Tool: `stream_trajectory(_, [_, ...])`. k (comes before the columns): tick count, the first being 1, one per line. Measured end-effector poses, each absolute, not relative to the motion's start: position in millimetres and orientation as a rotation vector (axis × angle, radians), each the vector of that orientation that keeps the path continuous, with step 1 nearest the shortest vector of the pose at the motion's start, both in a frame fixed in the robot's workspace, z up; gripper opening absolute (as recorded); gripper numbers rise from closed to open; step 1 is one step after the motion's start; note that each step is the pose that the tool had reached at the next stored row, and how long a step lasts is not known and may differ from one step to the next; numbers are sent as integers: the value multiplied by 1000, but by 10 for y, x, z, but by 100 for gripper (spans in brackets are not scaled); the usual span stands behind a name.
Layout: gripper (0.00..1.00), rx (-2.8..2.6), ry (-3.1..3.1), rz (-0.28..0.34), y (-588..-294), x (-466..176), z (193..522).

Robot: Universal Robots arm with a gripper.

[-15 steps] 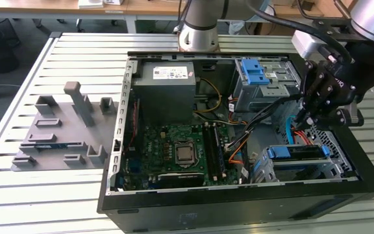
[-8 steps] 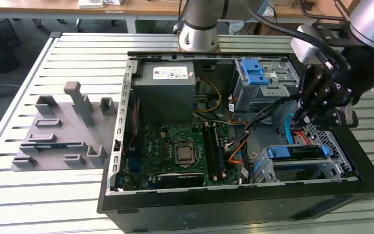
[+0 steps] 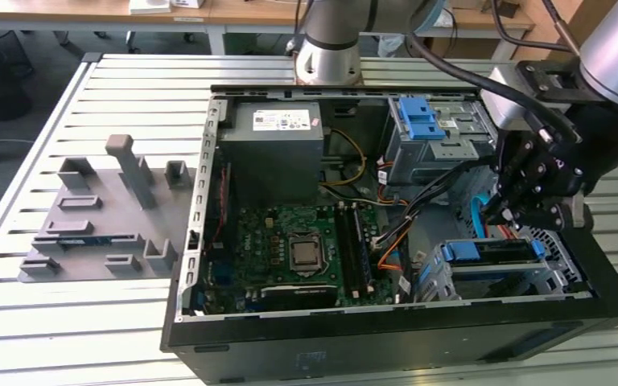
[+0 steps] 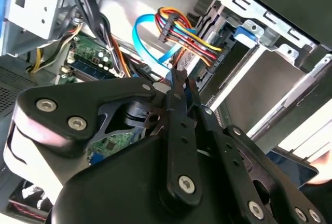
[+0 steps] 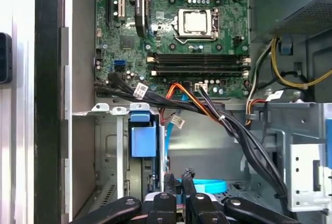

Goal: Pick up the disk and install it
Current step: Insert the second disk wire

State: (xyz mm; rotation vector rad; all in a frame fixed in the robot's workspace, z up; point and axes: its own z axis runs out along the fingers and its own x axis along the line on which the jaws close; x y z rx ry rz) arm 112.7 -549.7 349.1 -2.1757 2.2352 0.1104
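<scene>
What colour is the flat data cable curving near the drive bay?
Light blue; the flat data cable shows best in the second wrist view.

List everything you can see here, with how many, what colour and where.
Computer case: one, black, open, on the slatted table.
Slatted table: one, white.
Motherboard: one, green, on the case floor.
Power supply: one, grey, far corner of the case.
Disk: one, blue-framed, seated in the bay at the exterior view's right.
Drive cage: one, grey with blue latch.
Fixture plate: one, grey, beside the case.
Gripper: one, black, above the disk.

Disk (image 3: 494,252) mostly hidden inside bay; label unseen.
</scene>
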Motion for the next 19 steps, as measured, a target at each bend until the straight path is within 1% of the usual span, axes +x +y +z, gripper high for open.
stream_trajectory(19, [17,-2175,2235,111,-5664,1129,3361])
